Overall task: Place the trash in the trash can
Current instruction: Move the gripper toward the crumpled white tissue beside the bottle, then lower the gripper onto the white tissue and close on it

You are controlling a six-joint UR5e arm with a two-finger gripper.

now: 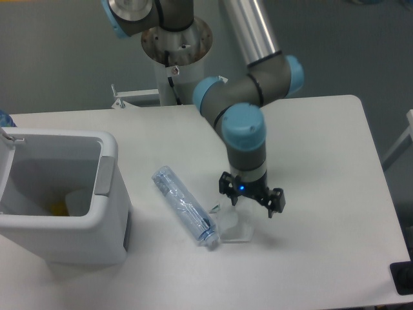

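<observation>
Arm: one grey jointed robot arm (248, 39) with light blue caps on its joints; it comes down from the top of the picture and bends at an elbow.
Wrist: the last grey segment (245, 152) stands almost vertical and points straight down, with a blue cap on top.
Gripper: black two-finger gripper (250, 201) under the wrist, with a small blue light on its body.
Fingers: the two black fingers (275, 204) are spread wide apart and grasp nothing.
</observation>
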